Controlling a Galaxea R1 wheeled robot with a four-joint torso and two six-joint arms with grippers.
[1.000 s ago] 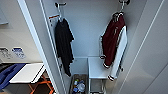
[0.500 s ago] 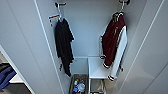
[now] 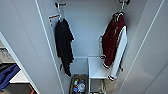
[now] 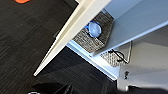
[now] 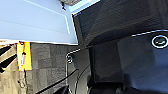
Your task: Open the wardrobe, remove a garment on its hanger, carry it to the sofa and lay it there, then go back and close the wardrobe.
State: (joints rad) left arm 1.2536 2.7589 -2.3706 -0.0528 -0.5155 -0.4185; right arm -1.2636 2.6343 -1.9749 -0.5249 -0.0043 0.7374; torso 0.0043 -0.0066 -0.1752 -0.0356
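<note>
1. My grippers: whether their fingers are spread or pressed together, I cannot tell.
2. Wardrobe [image 3: 30,50] stands open before me, both doors swung wide.
3. Low inside, a woven basket [image 3: 78,85] beside a white shelf [image 3: 96,67].
4. Deeper in, a black t-shirt [image 3: 63,47] hangs left; the maroon garment [image 3: 112,42] hangs right on its hanger [image 3: 121,8].
</note>
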